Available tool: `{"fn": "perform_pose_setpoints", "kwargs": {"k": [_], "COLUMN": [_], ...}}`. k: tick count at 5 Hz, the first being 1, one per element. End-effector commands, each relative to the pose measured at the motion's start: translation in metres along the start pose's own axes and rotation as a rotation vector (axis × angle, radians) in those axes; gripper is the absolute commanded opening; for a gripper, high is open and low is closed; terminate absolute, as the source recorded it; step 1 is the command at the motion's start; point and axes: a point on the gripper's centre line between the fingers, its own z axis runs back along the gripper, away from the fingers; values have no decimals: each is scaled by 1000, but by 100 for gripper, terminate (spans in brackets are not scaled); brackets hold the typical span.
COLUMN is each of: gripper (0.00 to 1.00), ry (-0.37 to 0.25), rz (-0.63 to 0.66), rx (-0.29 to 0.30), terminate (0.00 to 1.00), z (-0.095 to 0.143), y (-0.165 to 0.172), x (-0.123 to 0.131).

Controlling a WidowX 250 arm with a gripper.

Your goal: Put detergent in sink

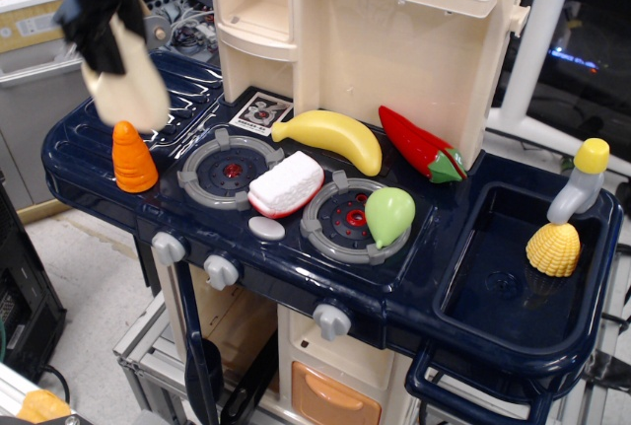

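Observation:
The cream-white detergent jug is at the far left, tilted and blurred by motion. My black gripper is shut on its upper part, which hides the cap and handle. The orange ridged cone stands just below the jug. The sink, a deep navy basin, is at the far right with its grey faucet topped yellow. A yellow corn piece lies in the sink by the faucet.
Between jug and sink lie two grey burners, a white-and-red slice, a green pear, a banana and a red pepper. The cream cabinet tower rises behind the counter.

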Motion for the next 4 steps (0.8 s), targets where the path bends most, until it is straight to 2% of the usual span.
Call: {"fn": "perform_pose_setpoints", "kwargs": {"k": [1,2,3,4], "gripper": [0,0,0,0], "ry": [37,-41,-139,-170], "rz": [227,439,663,777], "rx": [77,15,9,5], "terminate": [0,0,0,0], "z": [79,88,72,68], "y": [-9,-19,-31,-43], "x": [92,132,173,219]}}
